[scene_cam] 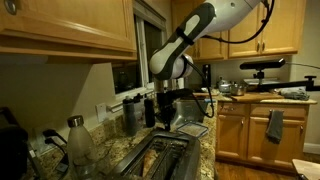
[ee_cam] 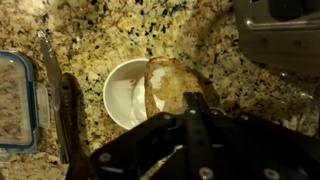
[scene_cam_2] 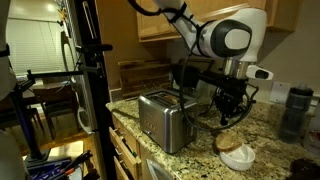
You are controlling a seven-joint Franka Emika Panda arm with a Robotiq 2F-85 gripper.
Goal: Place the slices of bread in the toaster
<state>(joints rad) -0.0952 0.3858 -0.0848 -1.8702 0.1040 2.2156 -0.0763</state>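
A tan slice of bread leans in a small white bowl on the speckled granite counter. My gripper has its two black fingers pressed together well above the slice, and it holds nothing. In an exterior view the gripper hangs above the bowl, to the right of the shiny silver toaster. The toaster also shows low in the foreground, with the gripper behind it. In the wrist view the toaster fills the top right corner.
A blue-rimmed container and a long dark utensil lie left of the bowl. A glass bottle stands beside the toaster. A black stand rises at the counter's end, and a grey jar sits at the far right.
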